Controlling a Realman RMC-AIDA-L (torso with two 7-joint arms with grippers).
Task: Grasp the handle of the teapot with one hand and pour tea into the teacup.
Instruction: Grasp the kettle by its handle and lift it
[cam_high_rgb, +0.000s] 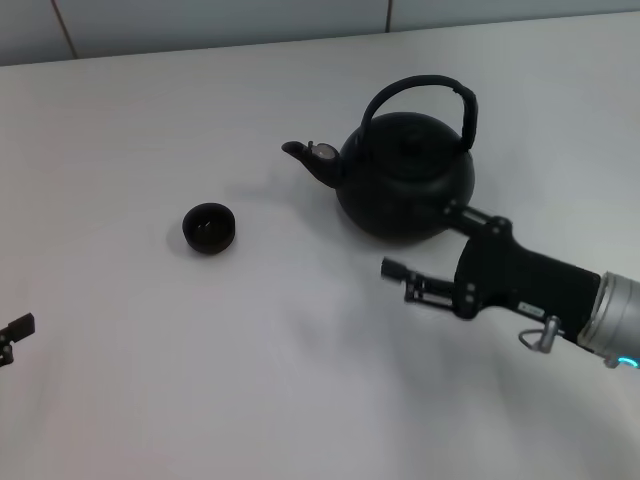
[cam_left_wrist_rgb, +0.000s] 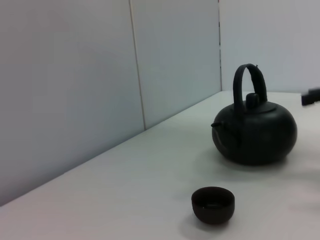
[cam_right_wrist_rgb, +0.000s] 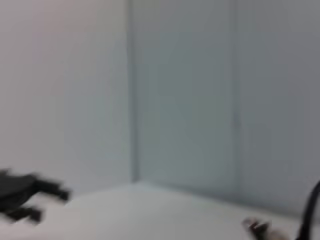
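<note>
The matte-black teapot stands upright at the back right of the table, its spout aimed left toward the teacup. The arched handle rises free over the lid. My right gripper hovers low just in front of the pot's right side. It is open, with one finger by the pot's base and the other farther forward, and holds nothing. The left wrist view shows the teapot, its handle and the teacup in front. My left gripper hovers at the table's left edge.
A white table runs back to pale wall panels. The right wrist view catches the spout tip, a sliver of the handle and the far-off left gripper.
</note>
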